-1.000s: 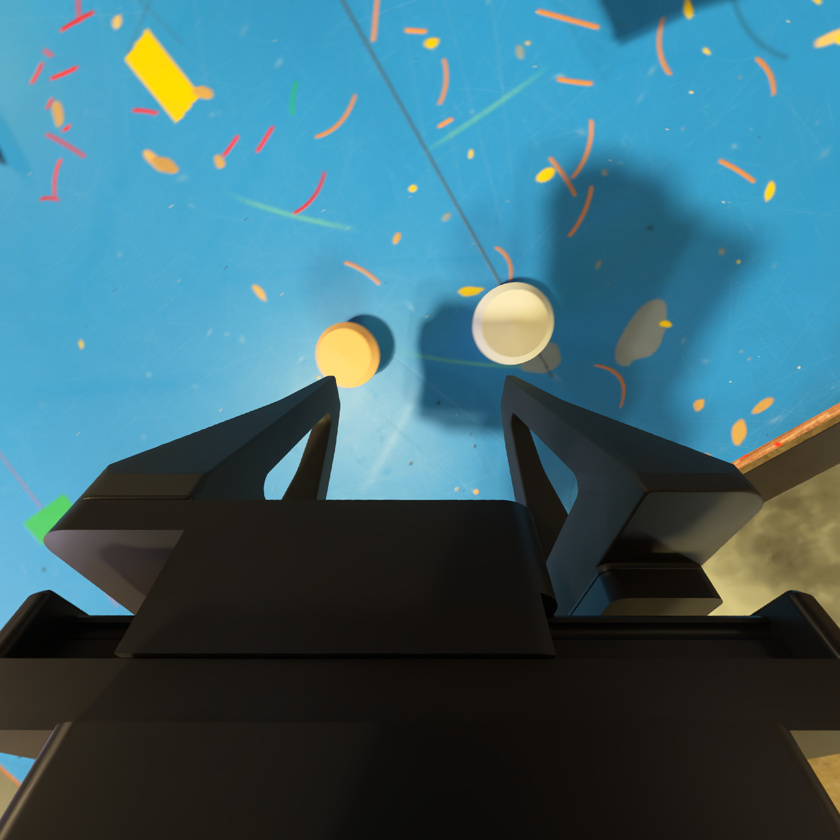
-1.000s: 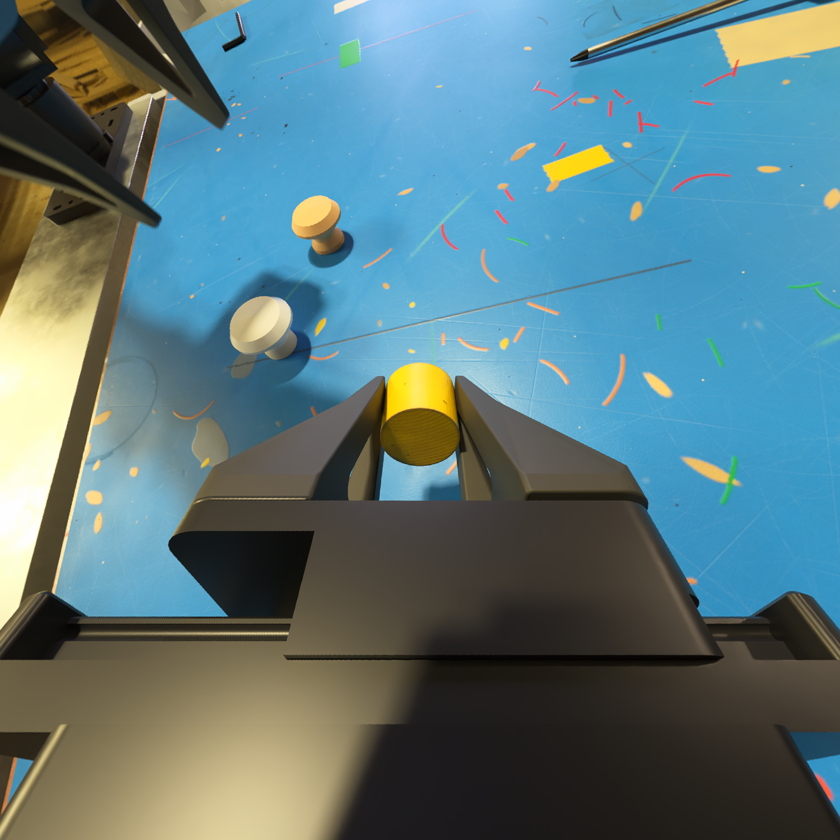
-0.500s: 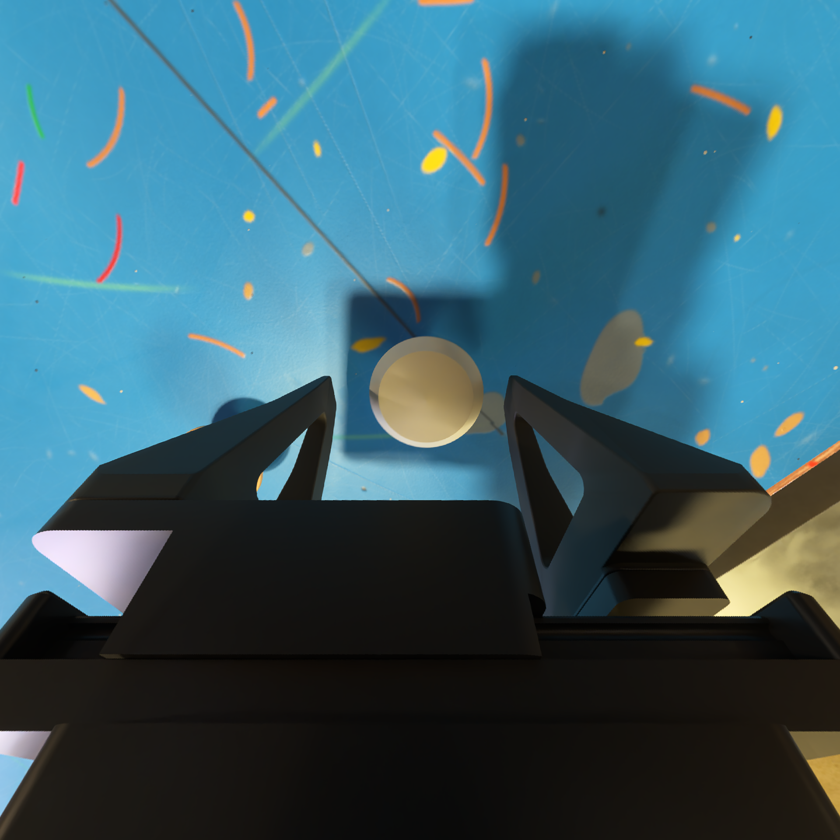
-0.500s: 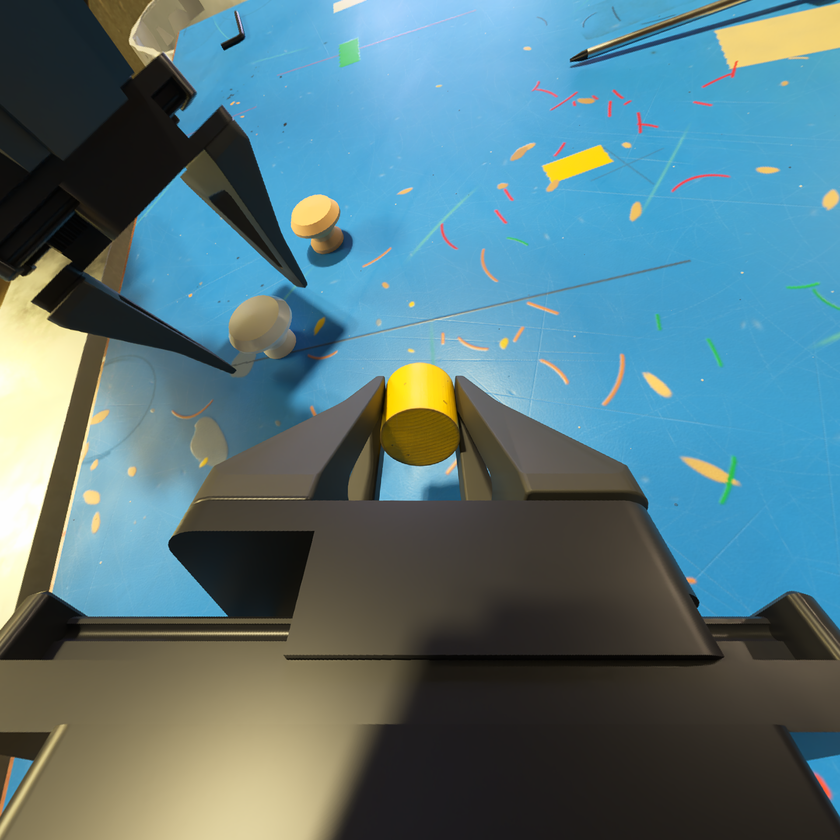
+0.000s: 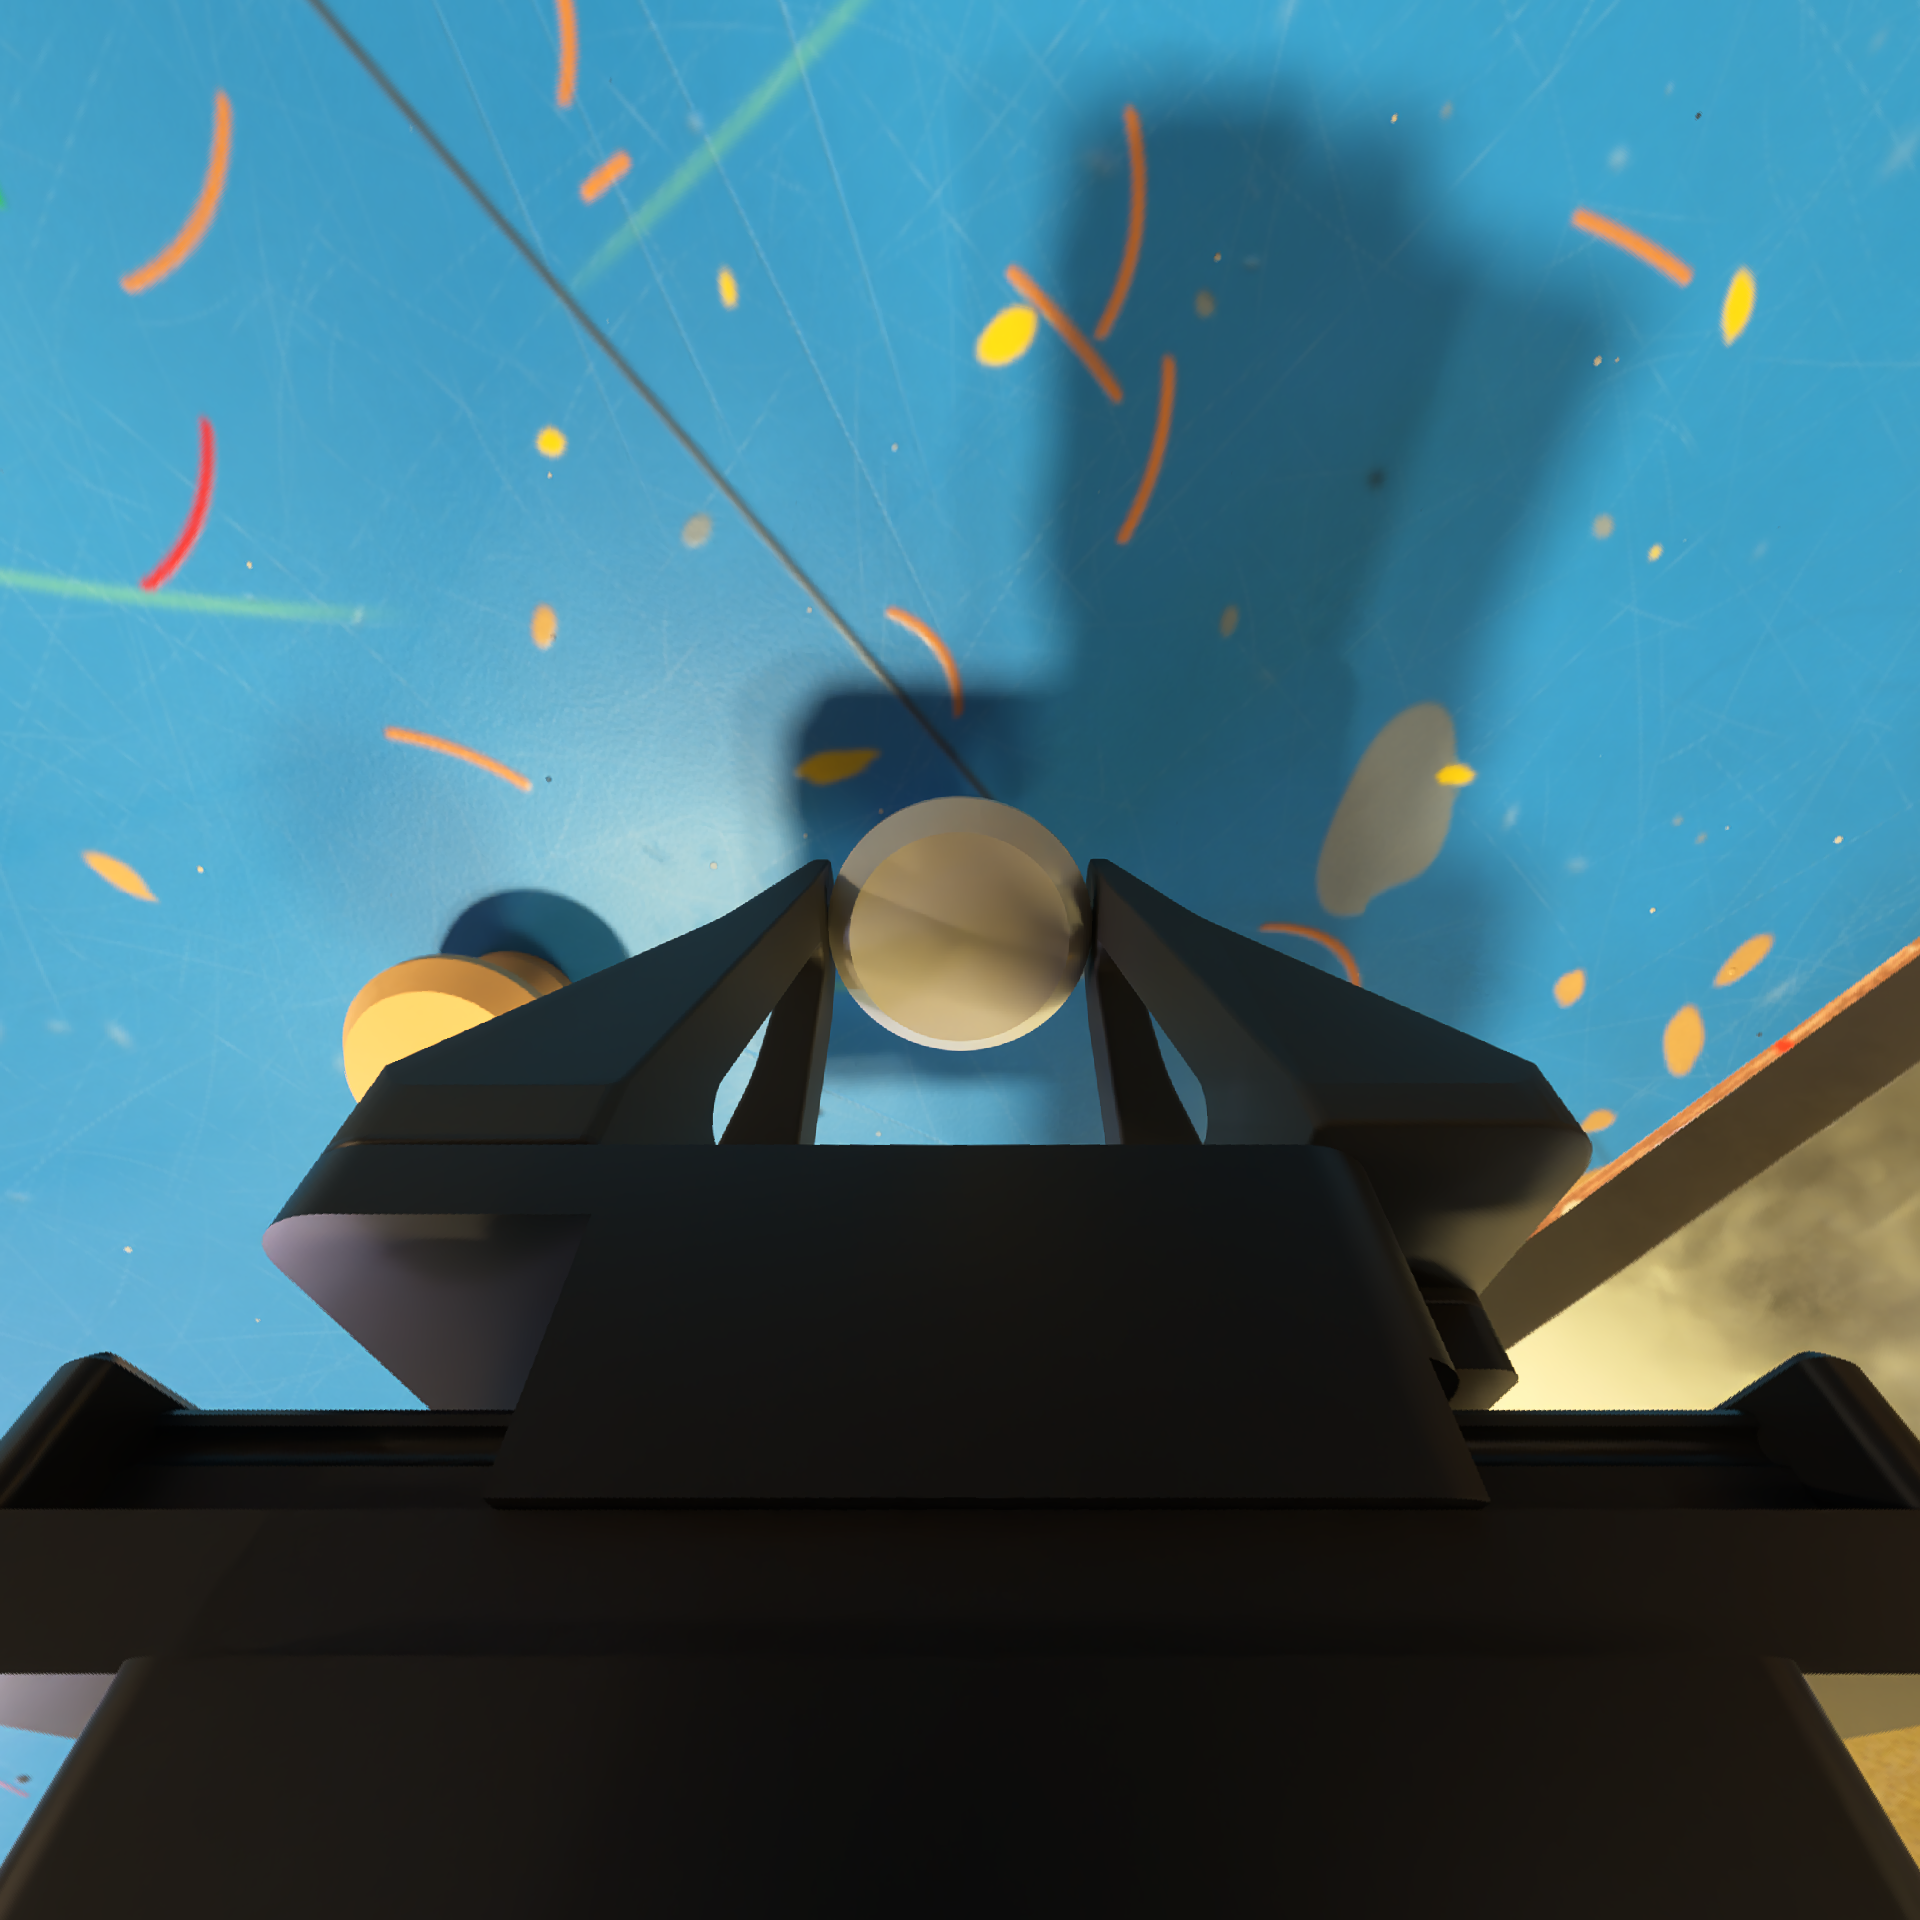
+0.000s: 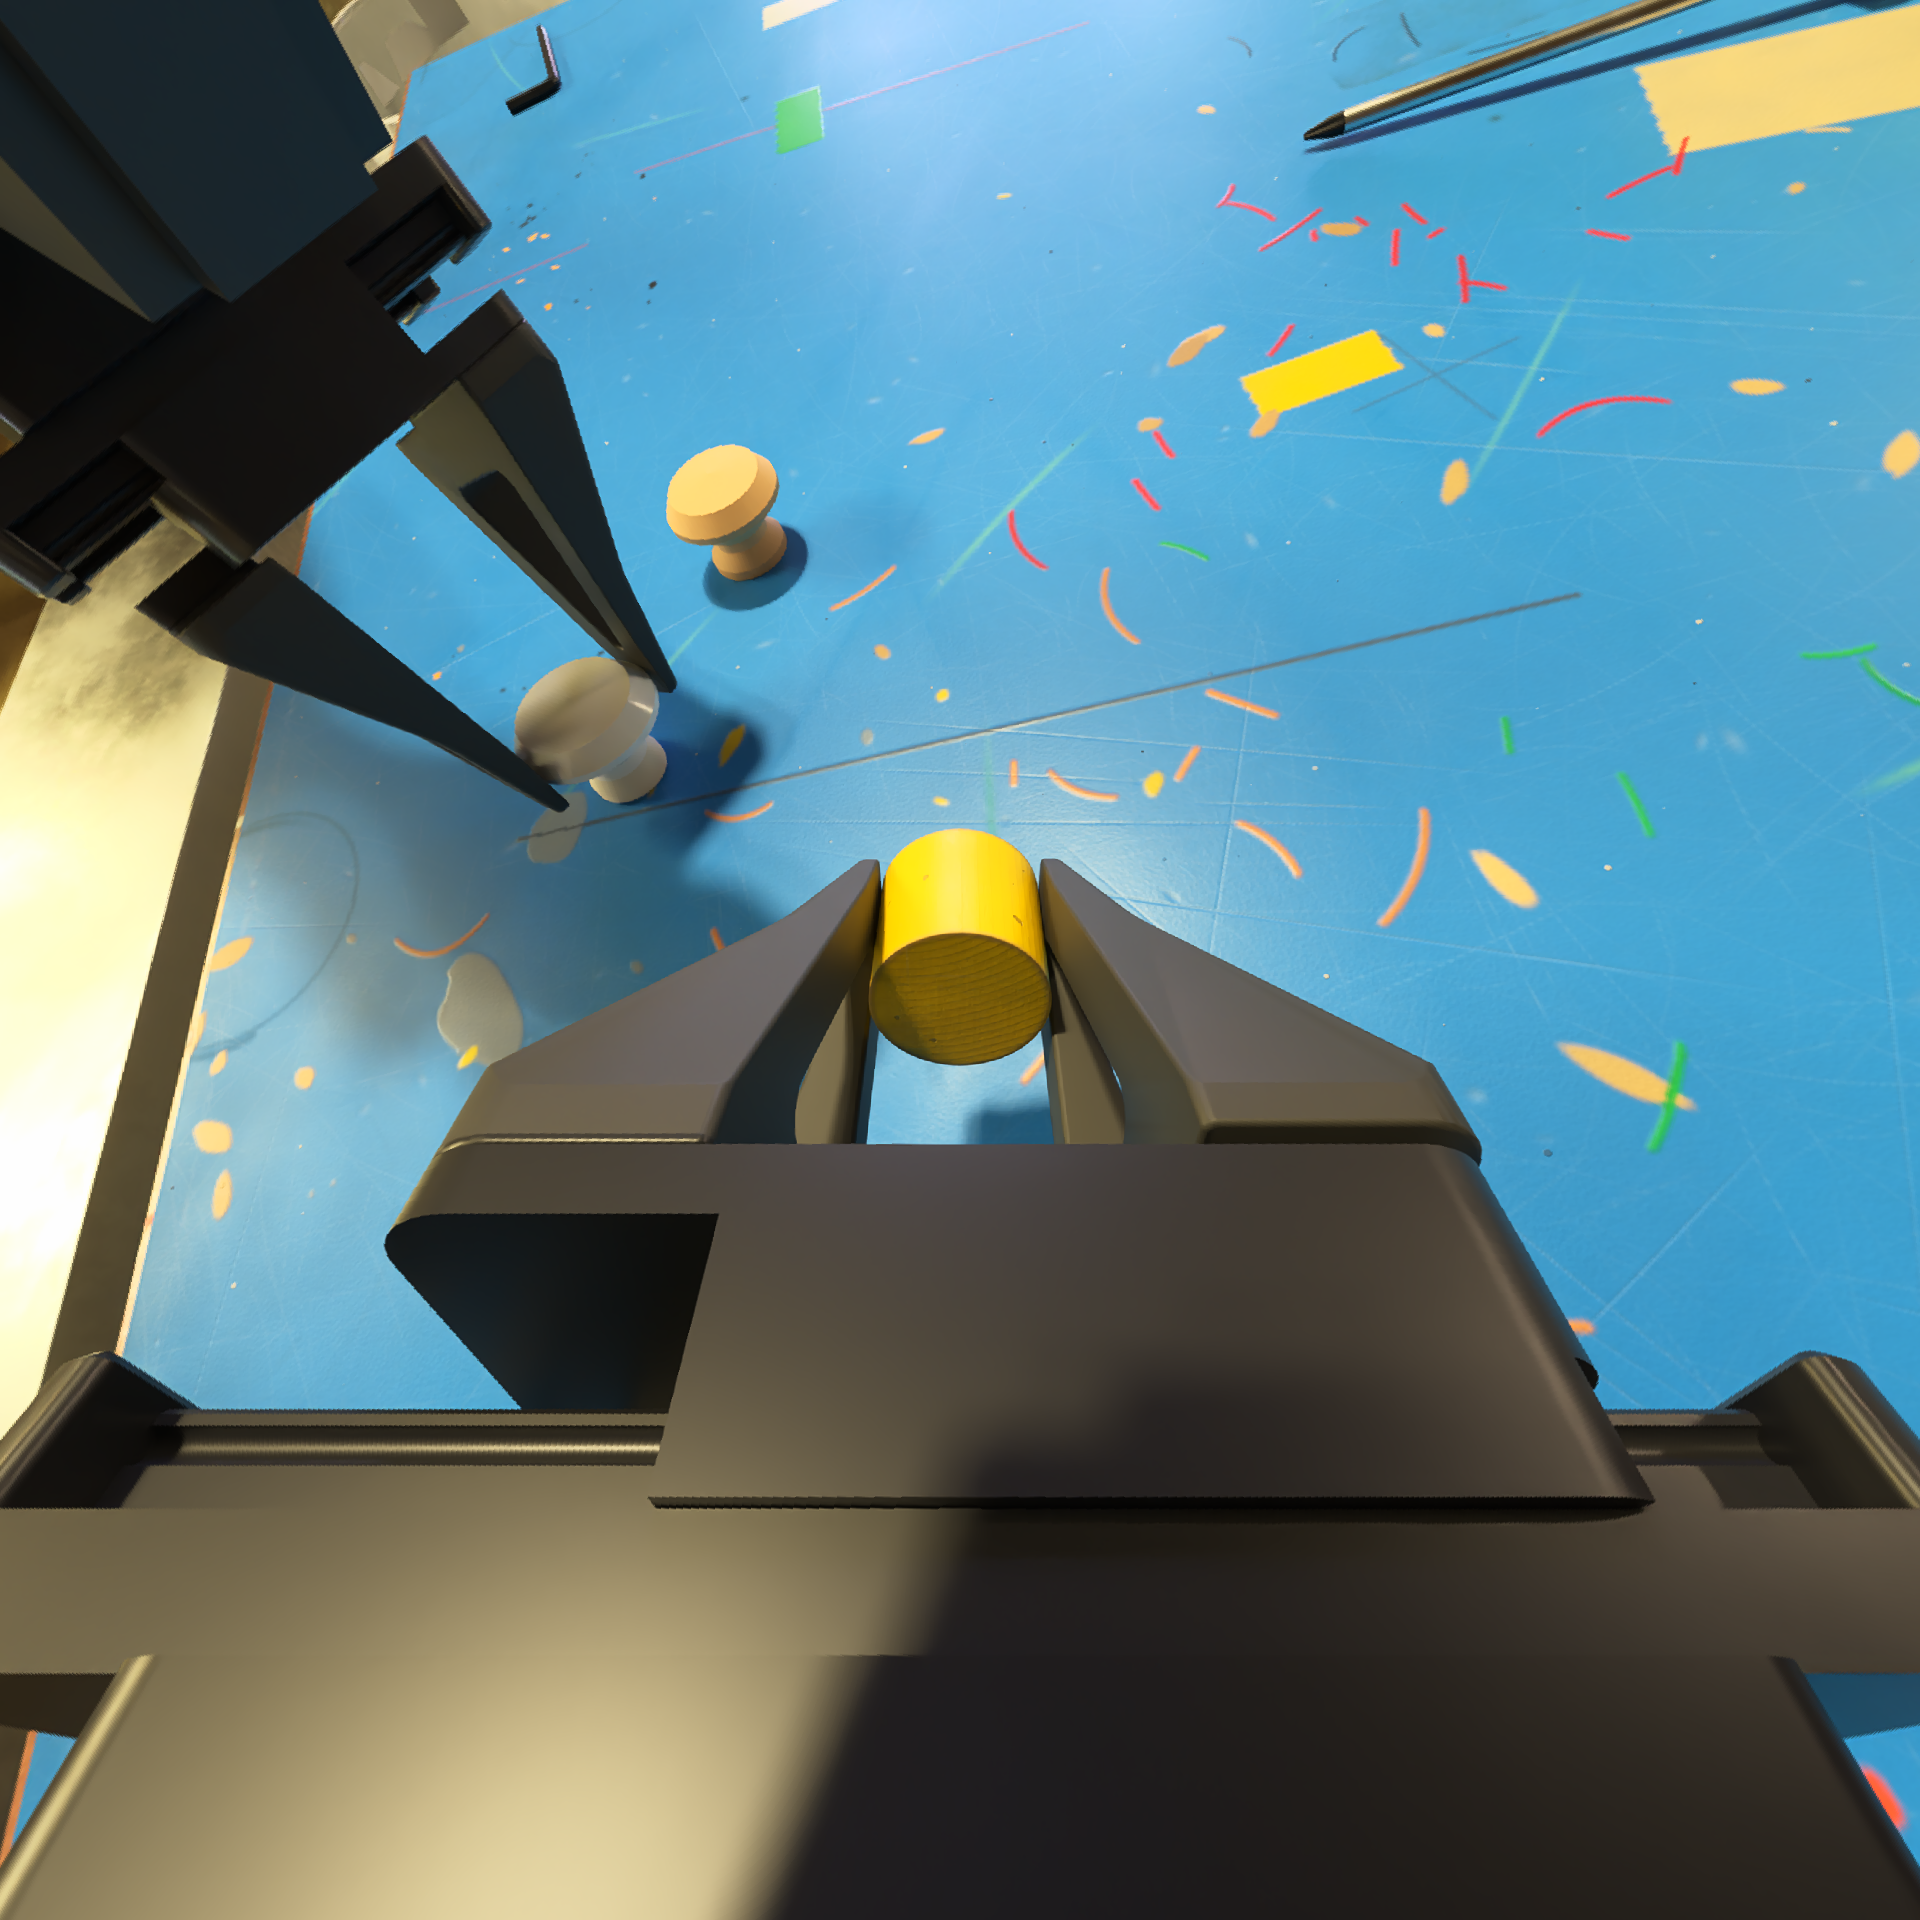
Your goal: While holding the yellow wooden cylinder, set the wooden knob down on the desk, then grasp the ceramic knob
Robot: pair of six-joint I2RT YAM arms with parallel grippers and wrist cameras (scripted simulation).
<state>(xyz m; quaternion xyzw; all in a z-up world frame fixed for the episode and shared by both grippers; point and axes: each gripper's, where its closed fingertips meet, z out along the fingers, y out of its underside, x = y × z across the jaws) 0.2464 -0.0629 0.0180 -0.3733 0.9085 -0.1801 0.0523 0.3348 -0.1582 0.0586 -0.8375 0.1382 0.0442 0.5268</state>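
Note:
The off-white ceramic knob (image 5: 958,925) stands on the blue desk mat (image 5: 1351,260) between my left gripper's (image 5: 958,883) fingers, which press on both sides of its cap. The right wrist view shows the same: the left gripper (image 6: 611,741) is closed around the ceramic knob (image 6: 587,717), whose stem touches the mat. The tan wooden knob (image 6: 724,504) stands upright and free on the mat just beyond; in the left wrist view it (image 5: 436,1023) is partly hidden behind the left finger. My right gripper (image 6: 961,873) is shut on the yellow wooden cylinder (image 6: 961,956) and holds it above the mat.
The mat's edge (image 5: 1714,1122) and a bare wooden desk strip (image 6: 94,935) lie close to the ceramic knob. A black hex key (image 6: 535,78), a green patch (image 6: 800,120), a dark pointed rod (image 6: 1507,73), a beige sheet (image 6: 1787,88) and a yellow strip (image 6: 1320,369) lie farther back.
My left gripper moved from above the two knobs over the ceramic knob, came down around it and closed on its cap. The right gripper and the cylinder have not moved.

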